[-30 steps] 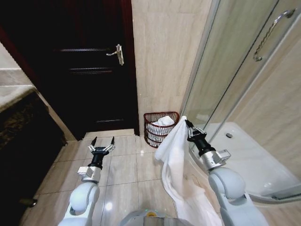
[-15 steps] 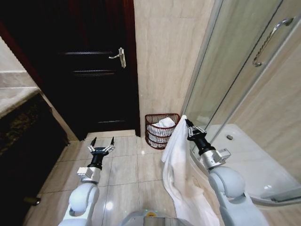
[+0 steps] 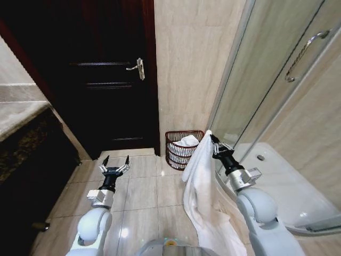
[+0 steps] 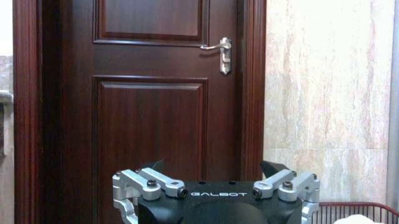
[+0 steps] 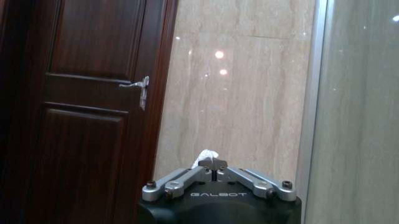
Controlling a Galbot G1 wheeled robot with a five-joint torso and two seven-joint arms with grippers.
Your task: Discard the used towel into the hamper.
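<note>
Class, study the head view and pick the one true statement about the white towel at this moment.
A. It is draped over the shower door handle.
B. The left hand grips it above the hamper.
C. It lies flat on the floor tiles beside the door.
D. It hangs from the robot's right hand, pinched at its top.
D: the right hand is shut on the towel, which hangs toward the floor near the hamper; the left hand is open and empty.
</note>
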